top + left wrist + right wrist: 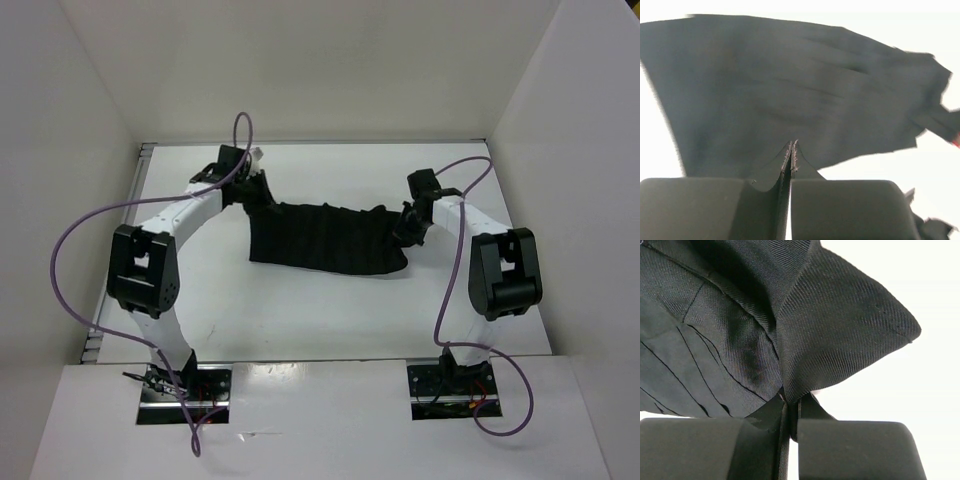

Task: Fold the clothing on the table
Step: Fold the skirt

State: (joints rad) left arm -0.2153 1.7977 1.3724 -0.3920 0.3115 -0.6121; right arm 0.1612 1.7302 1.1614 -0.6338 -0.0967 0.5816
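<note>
Left gripper (791, 155) is empty and right gripper (790, 407) pinches the right end of the garment (330, 245), its length stretched sideways over the worktop (300, 320)

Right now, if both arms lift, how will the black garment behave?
Probably floppy: the clothing creases where the right gripper pinches it. Likely light, since it looks like thin cloth. Its pleats suggest bunching, not sliding flat, if pushed.

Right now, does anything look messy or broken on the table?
Nothing is broken or spilled. The clothing is wrinkly and sits crooked, pinched at its right end by the right gripper.
</note>
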